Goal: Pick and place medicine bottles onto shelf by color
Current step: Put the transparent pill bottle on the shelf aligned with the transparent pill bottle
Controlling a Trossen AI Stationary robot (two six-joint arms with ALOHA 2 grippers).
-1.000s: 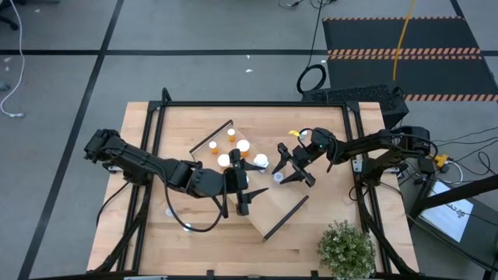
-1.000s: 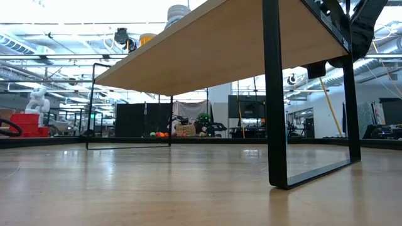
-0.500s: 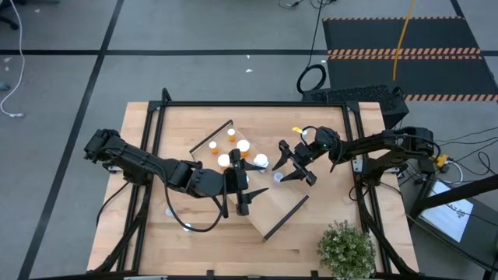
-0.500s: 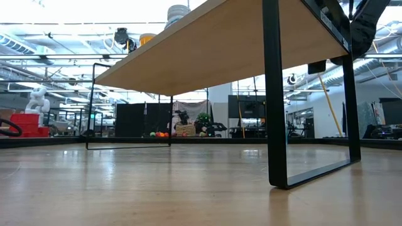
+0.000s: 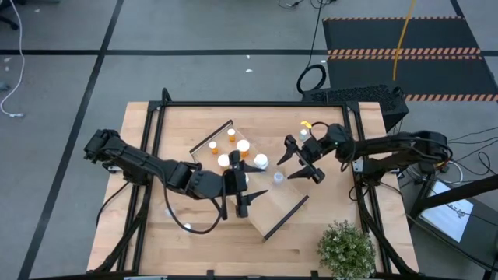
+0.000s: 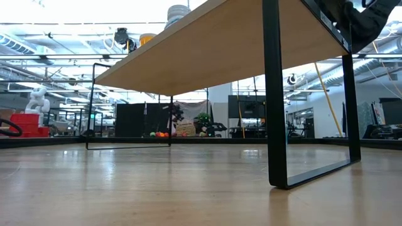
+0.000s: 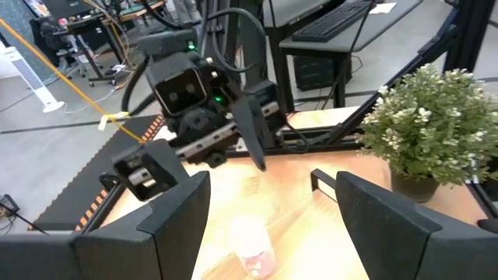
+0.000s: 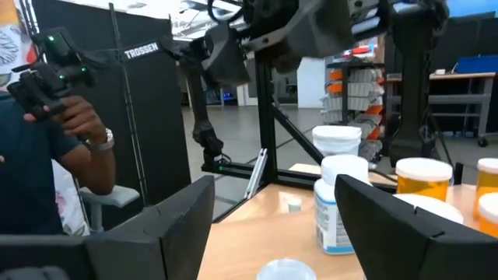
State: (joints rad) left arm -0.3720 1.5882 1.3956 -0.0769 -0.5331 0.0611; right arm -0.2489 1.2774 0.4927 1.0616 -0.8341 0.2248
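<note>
The shelf (image 5: 268,206), a light-wood board with dark end walls, lies slantwise mid-table. Orange bottles (image 5: 213,145) and white-capped ones (image 5: 243,145) stand upright on its far half. A small clear bottle (image 5: 278,177) stands alone on its right edge and shows pale in the left wrist view (image 7: 253,245). My right gripper (image 5: 289,167) hovers open just right of that bottle, raised above the shelf. In its wrist view a clear bottle (image 8: 338,204) and an orange one (image 8: 424,180) stand ahead. My left gripper (image 5: 250,188) waits open over the shelf's middle, pointing at the right arm.
A potted plant (image 5: 346,249) stands at the near right corner. A black frame (image 5: 257,103) runs round the table's edges. In the low view the shelf's dark leg (image 6: 275,94) stands close. A person (image 8: 47,163) is in the room beyond.
My right gripper has risen and drawn back toward the table's right edge, away from the small clear bottle. The bottle stays standing on the shelf. My left gripper has kept still.
</note>
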